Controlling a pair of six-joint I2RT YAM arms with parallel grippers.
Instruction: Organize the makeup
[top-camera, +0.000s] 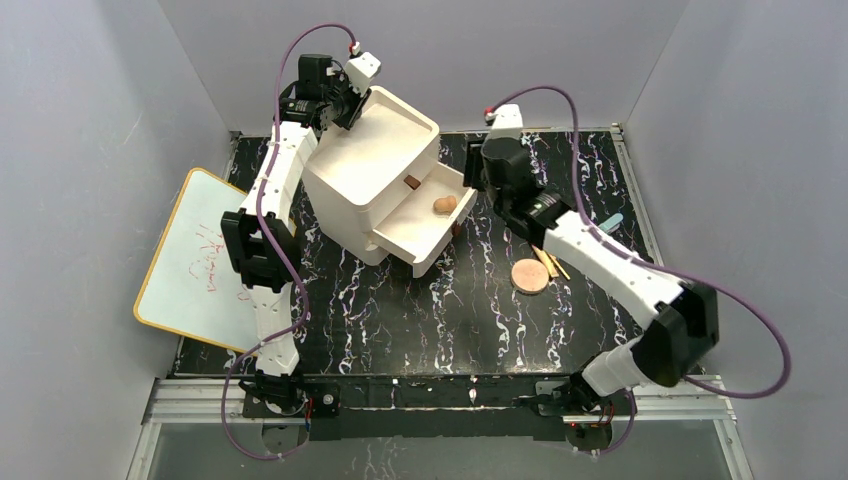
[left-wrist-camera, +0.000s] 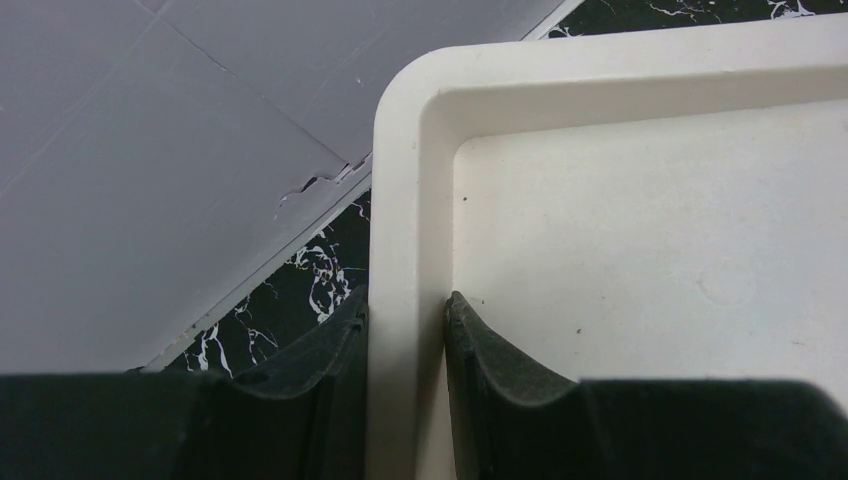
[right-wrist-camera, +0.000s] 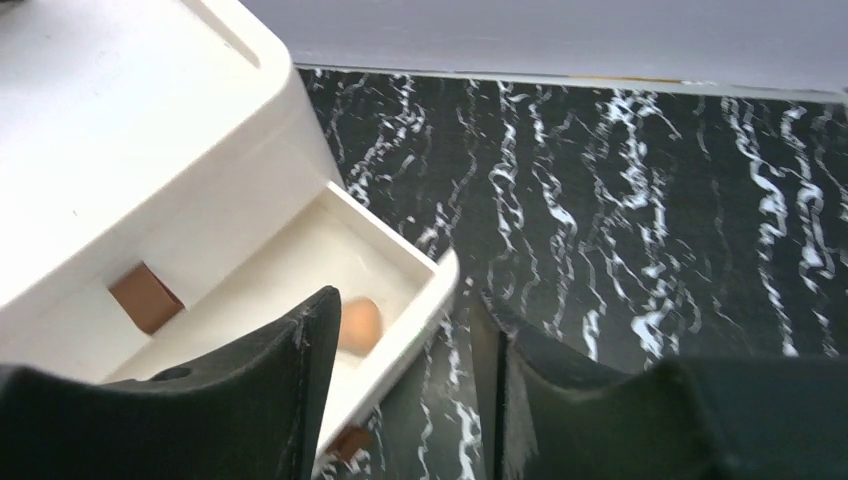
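Observation:
The beige egg-shaped sponge (top-camera: 444, 204) lies in the open bottom drawer (top-camera: 428, 222) of the white box (top-camera: 365, 160); it also shows in the right wrist view (right-wrist-camera: 360, 323). The round tan powder disc (top-camera: 530, 276) and thin wooden sticks (top-camera: 551, 263) lie on the black mat to the right of the box. My left gripper (top-camera: 352, 100) is shut on the box's top back rim (left-wrist-camera: 407, 200), one finger on each side of it. My right gripper (top-camera: 478, 176) is open and empty over the drawer's right corner (right-wrist-camera: 425, 285). The black compact and white pad are out of view.
A whiteboard (top-camera: 195, 260) leans at the left edge of the mat. A small light-blue item (top-camera: 612, 222) lies behind my right arm. A brown handle (right-wrist-camera: 146, 297) shows on the drawer above. Grey walls enclose the table on three sides.

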